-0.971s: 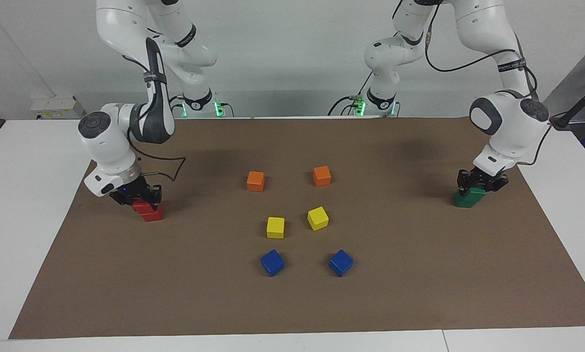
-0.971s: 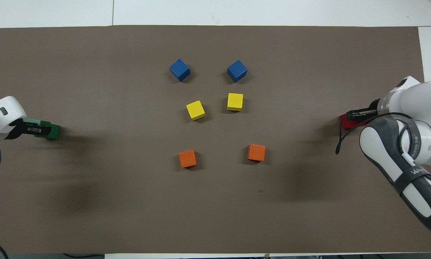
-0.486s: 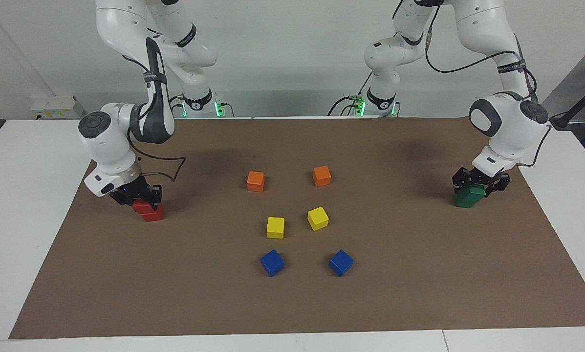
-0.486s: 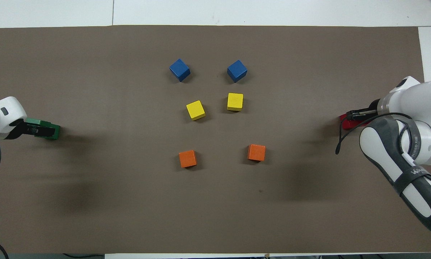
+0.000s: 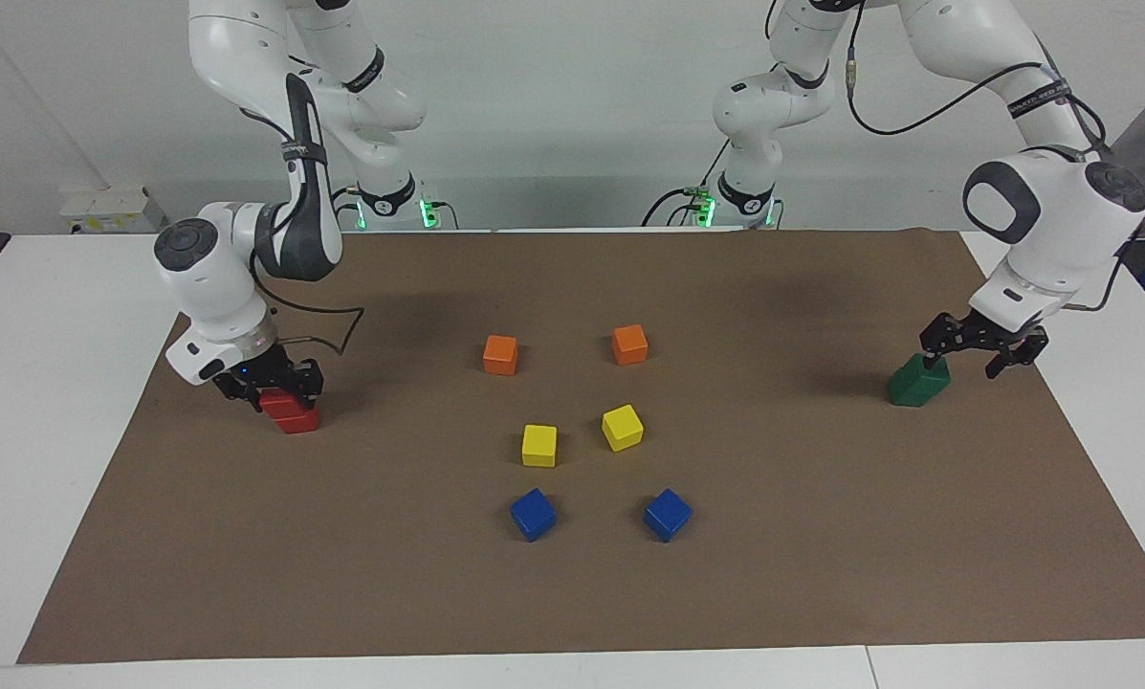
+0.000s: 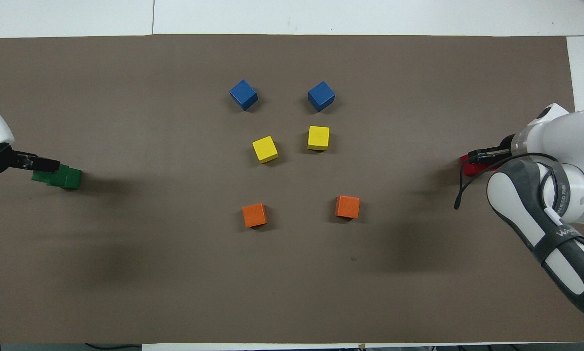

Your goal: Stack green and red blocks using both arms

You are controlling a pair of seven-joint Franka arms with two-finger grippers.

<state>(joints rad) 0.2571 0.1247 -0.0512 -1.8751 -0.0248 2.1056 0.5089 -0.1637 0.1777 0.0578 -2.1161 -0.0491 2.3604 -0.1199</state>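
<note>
Status from my end: both stacks are looking built, so I'm reading the task as nearly done

Green stack (image 5: 917, 381) is sitting near the bench edge at the left arm's end, one green cube on the other, top one slightly askew. Left hand (image 5: 980, 351) is hanging just above it and a bit toward that edge, fingers apart, gripping nothing. That side is released

Red stack (image 5: 291, 411) is sitting near the bench edge at the right arm's end, two red cubes, upper one offset a little toward the robots. Right hand (image 5: 271, 383) is down on the upper red cube. I can't tell whether its fingers are clamped on it or already apart, so I'm not calling this release finished

Orange cubes (image 5: 500, 354), yellow cubes (image 5: 539, 445) and blue cubes (image 5: 533, 514) are lying in pairs mid-bench, well apart from both stacks, not part of the job

What I'm judging as left: right hand lifting clear without dragging the top red cube, then both arms pulling away. The red offset is the risk I'm watching
</note>
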